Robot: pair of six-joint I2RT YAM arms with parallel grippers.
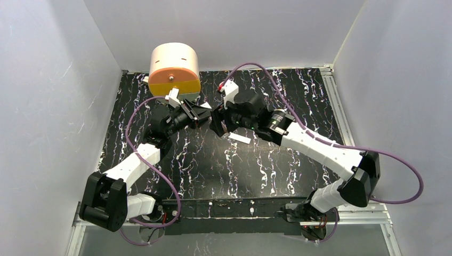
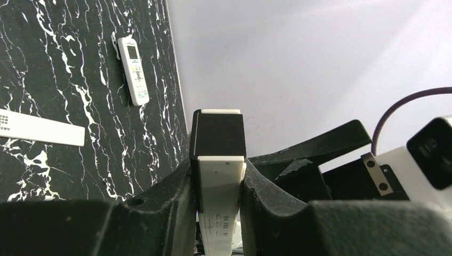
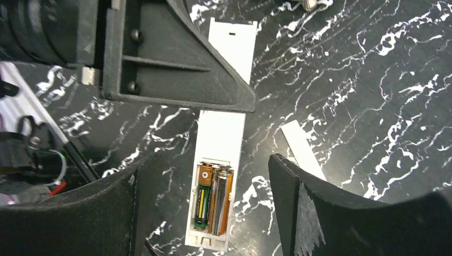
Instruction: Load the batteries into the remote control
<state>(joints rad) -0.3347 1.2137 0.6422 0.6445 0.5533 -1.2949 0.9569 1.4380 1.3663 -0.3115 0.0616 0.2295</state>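
Note:
The remote control (image 3: 224,133) is a long white body held back-up above the table, with its battery bay open. My left gripper (image 2: 218,172) is shut on its far half, and one black finger (image 3: 181,64) crosses it in the right wrist view. Two batteries lie side by side in the bay. One (image 3: 204,196) is copper-topped with a dark label; the other (image 3: 222,200) is copper with a bright glare. My right gripper (image 3: 208,160) stands open, one finger on each side of the bay end and clear of the remote. In the top view both grippers (image 1: 205,114) (image 1: 219,126) meet at mid-table.
A flat white strip (image 1: 239,138) (image 3: 301,146) lies on the black marbled table just right of the grippers. A second small white remote with a display window (image 2: 133,69) lies near the table's edge. A round cream and orange object (image 1: 174,69) stands at the back left.

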